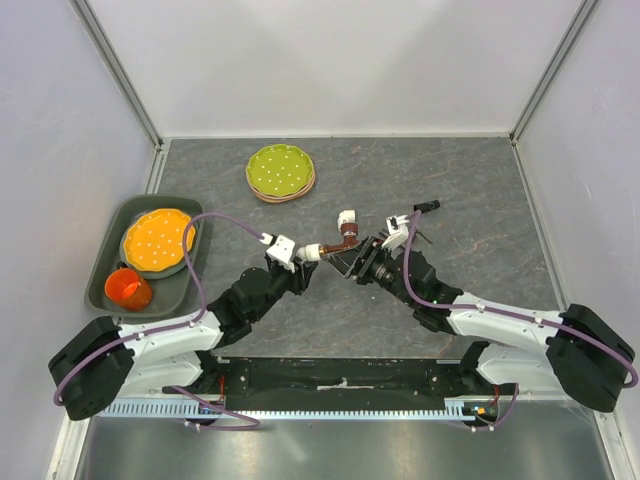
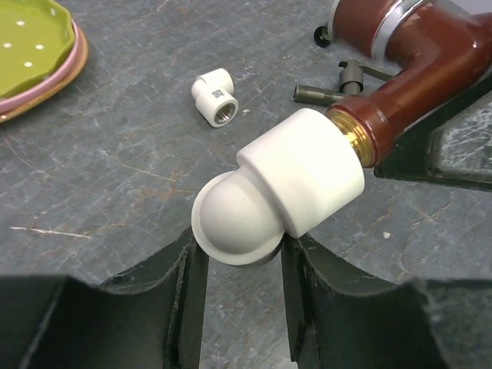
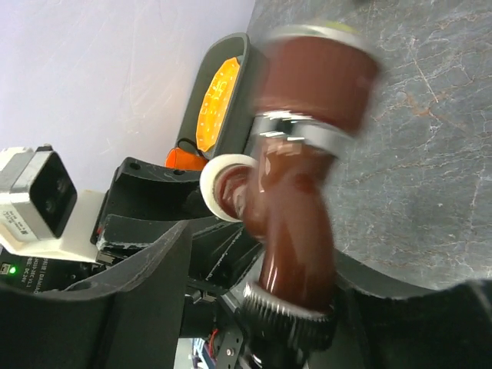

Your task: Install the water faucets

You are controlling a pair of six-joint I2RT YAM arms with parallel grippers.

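My left gripper is shut on a white elbow fitting and holds it above the table; in the left wrist view the fitting sits between my fingertips. The reddish-brown faucet has its brass thread in that fitting. My right gripper is open around the faucet's body, which is blurred in the right wrist view. The dark grey faucet lies on the table behind, partly showing in the left wrist view. A second white elbow lies loose.
A green dotted plate on a stack stands at the back. A grey tray at the left holds an orange plate and an orange cup. White walls close in three sides.
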